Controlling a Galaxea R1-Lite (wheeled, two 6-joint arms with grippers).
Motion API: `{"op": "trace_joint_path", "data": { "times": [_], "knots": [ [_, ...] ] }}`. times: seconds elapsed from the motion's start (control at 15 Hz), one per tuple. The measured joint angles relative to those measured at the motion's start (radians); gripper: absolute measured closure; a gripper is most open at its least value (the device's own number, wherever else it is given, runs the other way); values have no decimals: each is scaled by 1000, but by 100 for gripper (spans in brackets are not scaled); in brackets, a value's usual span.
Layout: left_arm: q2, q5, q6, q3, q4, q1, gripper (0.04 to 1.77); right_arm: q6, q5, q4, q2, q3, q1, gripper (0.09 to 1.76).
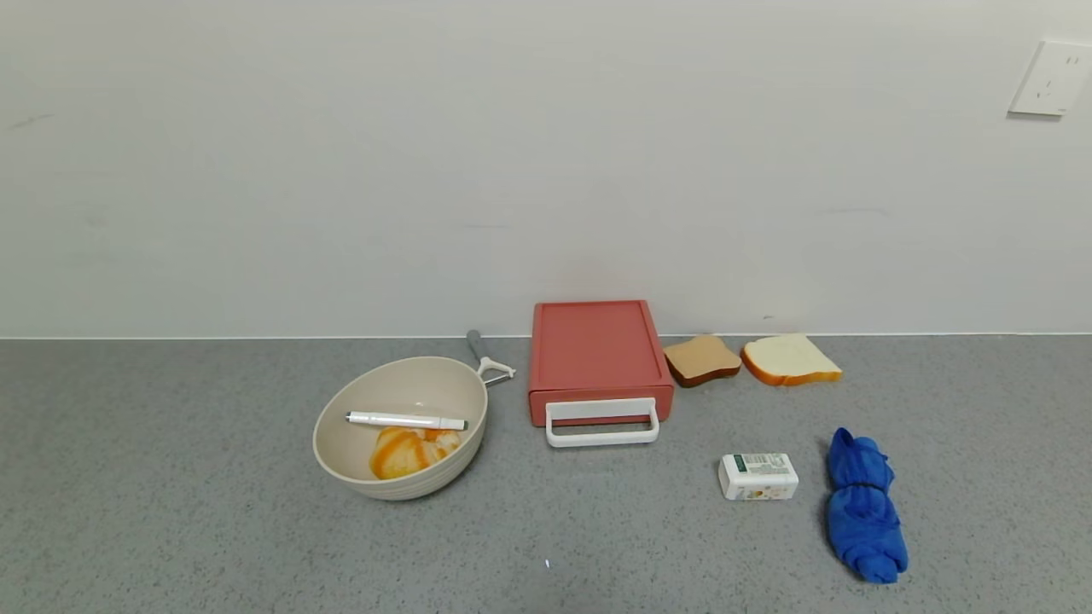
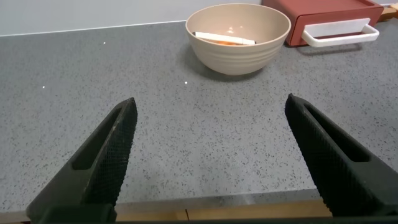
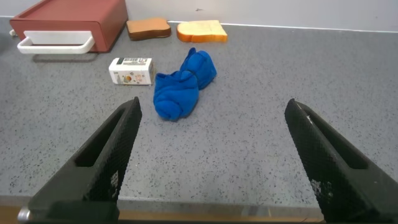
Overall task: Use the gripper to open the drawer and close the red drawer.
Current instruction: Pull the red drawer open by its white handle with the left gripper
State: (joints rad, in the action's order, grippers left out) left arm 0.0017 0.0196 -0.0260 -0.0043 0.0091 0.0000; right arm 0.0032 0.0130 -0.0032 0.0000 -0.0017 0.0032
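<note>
Drawer (image 1: 597,358): a flat salmon-red box that sits at the back edge of the tabletop (image 1: 171,512), against the wall and near the middle of that edge, with its tray pushed in flush and its white loop handle (image 1: 602,424) pointing toward the front edge. Just beside it on the left stands a beige bowl (image 1: 401,426) holding a white pen (image 1: 406,420) and an orange-and-white striped item (image 1: 411,452); a gray-handled peeler (image 1: 486,356) lies behind the bowl, between it and the drawer. To the drawer's right, along the back edge, lie a brown bread slice (image 1: 701,359) and a white bread slice (image 1: 789,360). Nearer the front, right of the handle, sits a small white packet (image 1: 758,476), and beside it a bunched blue cloth (image 1: 863,507). A white wall socket (image 1: 1051,78) is up on the wall at the far right. The left tool (image 2: 211,155) hangs spread wide over the front left part of the tabletop, well apart from the bowl. The right tool (image 3: 214,155) hangs spread wide over the front right part, short of the cloth, touching nothing.
</note>
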Motion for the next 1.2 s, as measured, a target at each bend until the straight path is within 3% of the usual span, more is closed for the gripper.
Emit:
{"op": "trace_joint_path", "data": {
  "times": [0.2, 0.47, 0.93, 1.2],
  "knots": [
    [3, 0, 0, -30, 8, 0, 9, 0, 0, 0, 0, 0, 0, 15],
    [94, -13, 2, -222, 107, 0, 9, 0, 0, 0, 0, 0, -1, 15],
    [593, -27, -5, -614, 216, -9, 9, 0, 0, 0, 0, -1, 0, 15],
    [877, 3, -9, -801, 250, -103, 9, 0, 0, 0, 0, -1, 0, 15]
  ]
}}
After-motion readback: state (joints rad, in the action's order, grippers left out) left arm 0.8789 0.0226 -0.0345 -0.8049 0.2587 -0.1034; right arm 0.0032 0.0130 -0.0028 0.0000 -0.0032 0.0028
